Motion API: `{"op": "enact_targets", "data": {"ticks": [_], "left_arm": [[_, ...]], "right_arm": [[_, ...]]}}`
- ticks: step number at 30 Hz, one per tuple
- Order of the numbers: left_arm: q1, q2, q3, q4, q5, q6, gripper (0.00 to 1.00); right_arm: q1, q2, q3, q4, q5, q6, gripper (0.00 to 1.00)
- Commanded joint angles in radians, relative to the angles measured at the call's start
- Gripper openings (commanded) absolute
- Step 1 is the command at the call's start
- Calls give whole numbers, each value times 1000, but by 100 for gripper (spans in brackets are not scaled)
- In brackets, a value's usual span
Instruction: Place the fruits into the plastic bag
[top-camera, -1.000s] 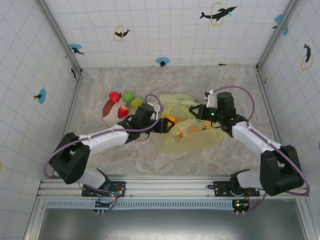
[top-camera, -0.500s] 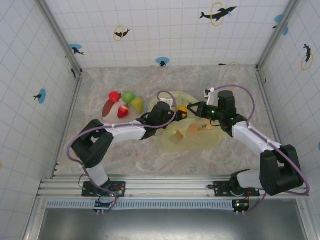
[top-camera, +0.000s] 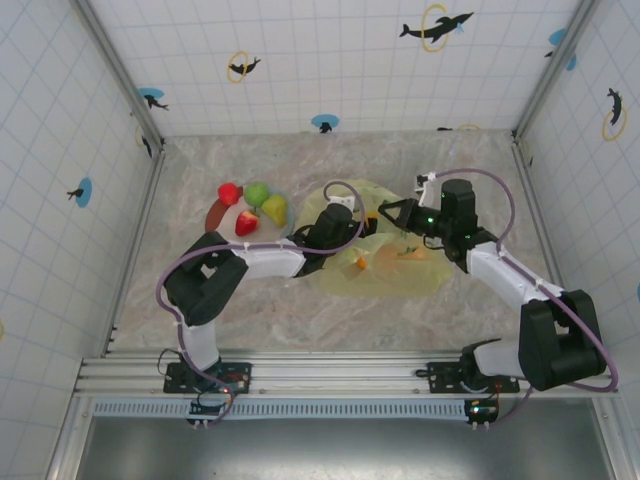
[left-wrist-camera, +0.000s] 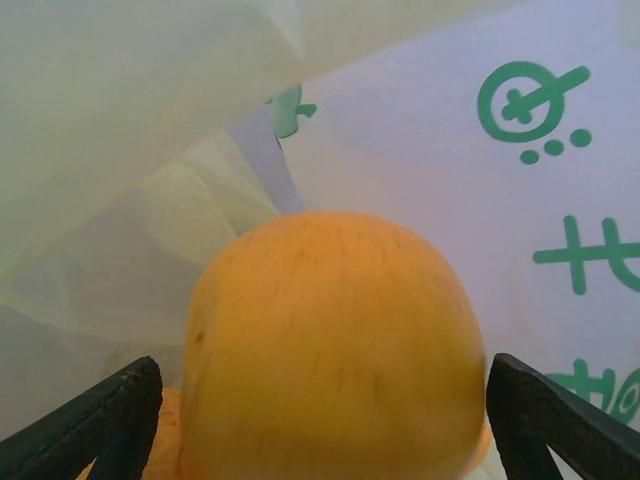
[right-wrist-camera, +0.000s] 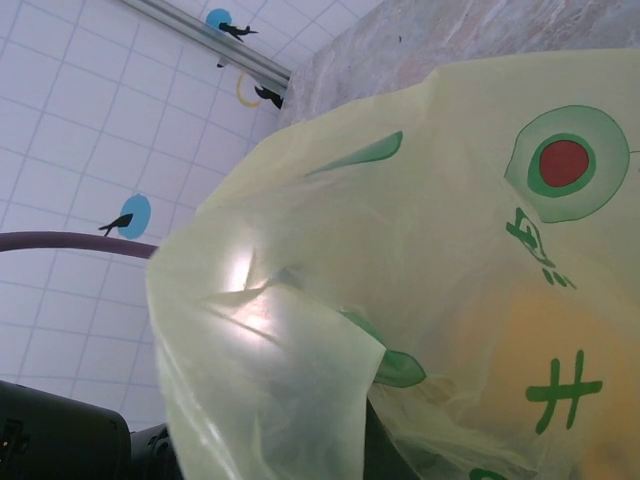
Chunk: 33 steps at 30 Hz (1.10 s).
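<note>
Left gripper (left-wrist-camera: 322, 380), its arm folded and reaching toward 2 o'clock, is opening around an orange fruit (left-wrist-camera: 330, 330) inside the mouth of the plastic bag (top-camera: 400, 280). Right gripper (top-camera: 390, 212) sits at the bag's 12 o'clock rim, plastic-draped; its grip is unclear.

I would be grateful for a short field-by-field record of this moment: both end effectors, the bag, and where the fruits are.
left end effector: inside the plastic bag, opening around an orange fruit
right end effector: gripping the bag's rim, lifting it open
at plate: red fruit, green fruit, yellow fruit, strawberry
in bag: orange piece, more shapes faint through the film
task state: four fruits not yet bagged
</note>
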<state>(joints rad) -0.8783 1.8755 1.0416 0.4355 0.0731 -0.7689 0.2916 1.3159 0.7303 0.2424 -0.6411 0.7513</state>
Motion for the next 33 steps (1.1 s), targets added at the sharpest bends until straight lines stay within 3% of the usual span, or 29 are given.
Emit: {"op": "enact_targets", "data": {"ticks": [1,6,15,26,33], "left_arm": [[-5,-18,17,-1,-17,39,88],[-5,-44,6,-10,-18,68,93],[0,-171,-57,-62,14,144,89],[73,-469,-265,-358,94,348,87],[148,-626,-286,-530,103,408,87]], "right_arm": [[-7,3,-5,38,-16,2,0],[-11,1,-11,37,-17,-2,0],[-43,-10,-3,-61,11,-90,0],[-63,-10,8,-159,16,-222,0],[-69,-15,-2,-198,12,-247,0]]}}
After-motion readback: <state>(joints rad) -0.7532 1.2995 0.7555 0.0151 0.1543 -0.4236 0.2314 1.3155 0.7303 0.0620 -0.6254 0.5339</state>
